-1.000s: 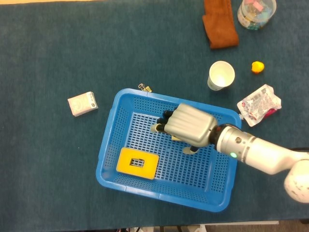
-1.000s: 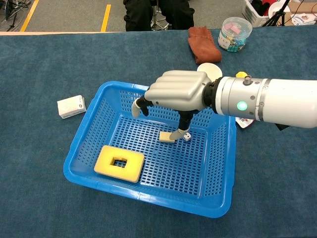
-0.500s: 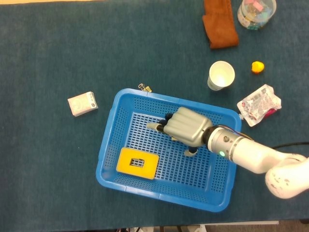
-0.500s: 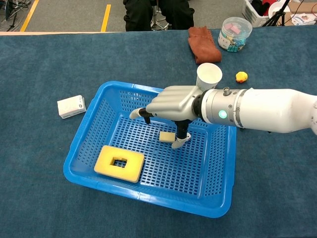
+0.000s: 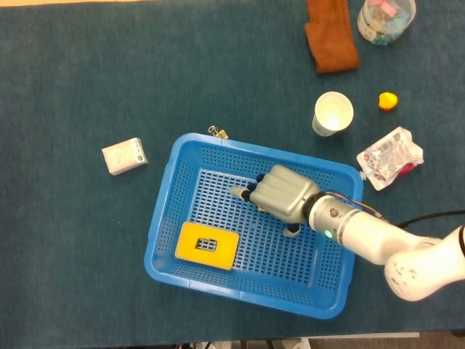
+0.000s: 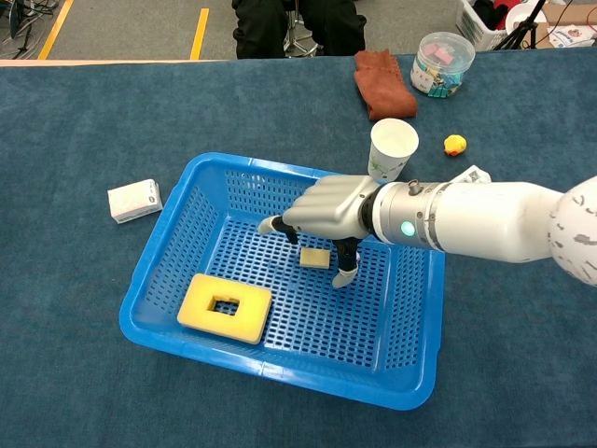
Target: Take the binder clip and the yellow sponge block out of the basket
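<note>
Bright, even light (soft shadows), sharp focus

One blue perforated plastic basket [image 5: 161, 218], one yellow square sponge block [image 5: 207, 246] and one small tan block [image 6: 314, 258] are seen. One white paper cup [image 5: 333, 113], one brown folded cloth [image 5: 330, 35], one clear lidded plastic jar [image 5: 385, 18] and one small white box [image 5: 124, 155] are counted.

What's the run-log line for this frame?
right hand: in blue plastic basket, over small tan block, no grasp visible | yellow sponge block: in basket, untouched | left hand: not in view

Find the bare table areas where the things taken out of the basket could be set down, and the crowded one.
Free: the table left of the blue basket, around the small white box, and beyond its far rim. Crowded: right of it, by the paper cup and plastic packet.
</note>
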You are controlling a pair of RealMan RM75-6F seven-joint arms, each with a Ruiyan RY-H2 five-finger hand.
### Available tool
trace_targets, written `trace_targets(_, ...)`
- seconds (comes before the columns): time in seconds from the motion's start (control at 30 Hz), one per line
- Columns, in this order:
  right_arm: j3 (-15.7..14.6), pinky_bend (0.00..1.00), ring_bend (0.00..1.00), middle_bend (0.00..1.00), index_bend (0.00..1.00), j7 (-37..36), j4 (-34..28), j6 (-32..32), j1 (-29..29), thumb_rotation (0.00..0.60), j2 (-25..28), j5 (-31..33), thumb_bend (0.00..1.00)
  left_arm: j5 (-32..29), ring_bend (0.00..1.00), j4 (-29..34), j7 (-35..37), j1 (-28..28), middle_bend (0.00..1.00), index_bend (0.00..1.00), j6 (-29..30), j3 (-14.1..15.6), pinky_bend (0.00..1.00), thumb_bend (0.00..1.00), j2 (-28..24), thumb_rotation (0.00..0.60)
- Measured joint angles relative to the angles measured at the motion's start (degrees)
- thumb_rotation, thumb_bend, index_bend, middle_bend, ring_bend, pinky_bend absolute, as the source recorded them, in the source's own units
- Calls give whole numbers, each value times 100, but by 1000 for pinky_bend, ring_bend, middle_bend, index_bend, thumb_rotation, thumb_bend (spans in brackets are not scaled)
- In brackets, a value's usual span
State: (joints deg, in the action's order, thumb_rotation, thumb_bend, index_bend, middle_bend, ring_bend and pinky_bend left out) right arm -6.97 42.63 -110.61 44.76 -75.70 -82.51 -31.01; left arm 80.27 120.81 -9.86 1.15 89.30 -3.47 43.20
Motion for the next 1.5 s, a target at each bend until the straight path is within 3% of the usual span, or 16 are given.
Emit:
trace_targets(0.53,-221,519,252,286,69,-39,103,35,-197,600,-197,351,148,-59,129,-45,25,50,201,282,-93,-11,115,174,-2,600)
trace_targets(1.03,-153,527,266,298,72,-201,-143,29,-213,600,-216,-245,151,-126,129,-134,131,19,202,282,-49,-26,115,174,-2,600)
trace_targets(1.27,-262,529,268,301,320,226,48,799,25,600,-415,-1167,152,-129,129,-179,195,15,202,282,-47,-33,116,174,-2,600)
trace_targets(1.5,-385,529,268,302,368,657,172,939,170,600,-603,-1131,152,-128,129,-226,281,13,201,283,-60,-35,115,174,-22,600)
